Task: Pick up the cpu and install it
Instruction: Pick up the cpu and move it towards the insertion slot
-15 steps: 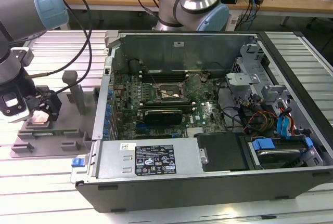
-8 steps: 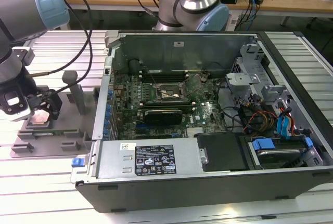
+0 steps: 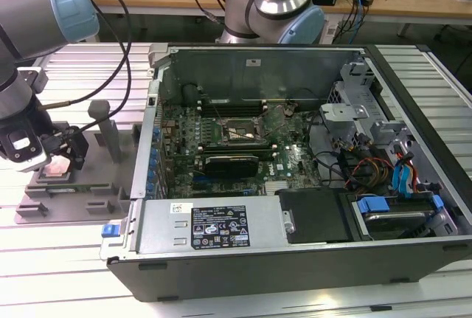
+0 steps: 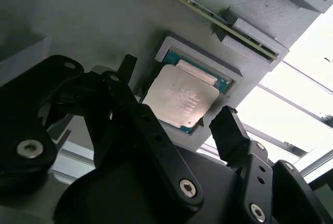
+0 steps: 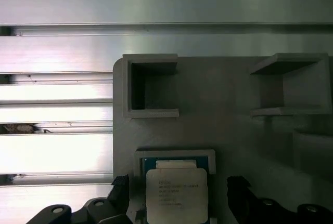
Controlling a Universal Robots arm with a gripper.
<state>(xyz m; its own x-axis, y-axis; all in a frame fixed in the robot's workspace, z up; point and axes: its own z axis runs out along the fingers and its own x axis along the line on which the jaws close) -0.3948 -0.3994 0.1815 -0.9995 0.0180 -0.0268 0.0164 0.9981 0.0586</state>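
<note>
second wrist view: black two-finger gripper (image 4: pixel 177 90) hangs over small flat square silver-topped cpu (image 4: pixel 179 96), jaws released, one each side, gripping nothing. cpu sits in recess of grey plastic fixture block (image 4: pixel 78 16). exterior view: block is at the exterior view's left of open black computer case (image 3: pixel 295 270).

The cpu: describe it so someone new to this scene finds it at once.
Beside the open computer case, at the exterior view's left, lies a grey fixture plate. In both wrist views the cpu sits in its shallow square recess between the open fingers: the only silver-topped, green-rimmed chip among plain grey pockets.
</note>
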